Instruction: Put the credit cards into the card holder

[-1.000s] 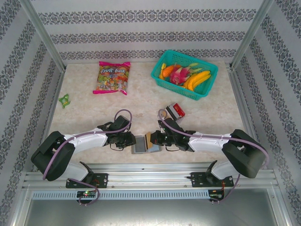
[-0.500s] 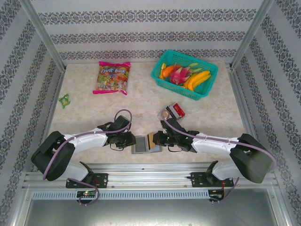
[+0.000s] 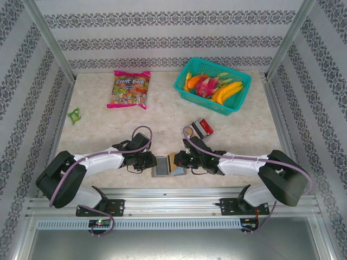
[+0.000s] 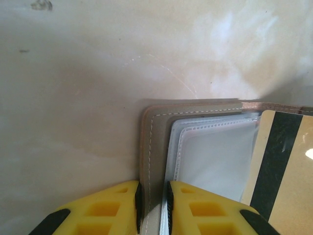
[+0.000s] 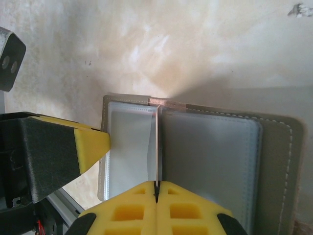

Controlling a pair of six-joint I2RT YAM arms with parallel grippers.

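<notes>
The card holder [image 3: 161, 168] lies open near the table's front edge, its clear pockets [image 4: 215, 152] facing up. My left gripper [image 3: 154, 161] is shut on the holder's left cover flap [image 4: 152, 147], pinned between its yellow fingers [image 4: 112, 205]. My right gripper [image 5: 157, 188] is shut on a tan credit card with a black stripe [image 4: 283, 166]. It holds that card on edge [image 5: 157, 142] over the holder's centre fold [image 5: 168, 104]. More credit cards, red, black and white [image 3: 203, 127], lie stacked on the table behind the right gripper.
A green basket [image 3: 238, 105] of fruit stands at the back right. A candy bag [image 3: 130, 89] lies at the back left, and a small green wrapper [image 3: 74, 114] near the left wall. The metal rail [image 3: 173, 201] runs just in front of the holder.
The right arm's elbow swung out to the right and came back. The card stayed over the holder. The left arm has not moved.
</notes>
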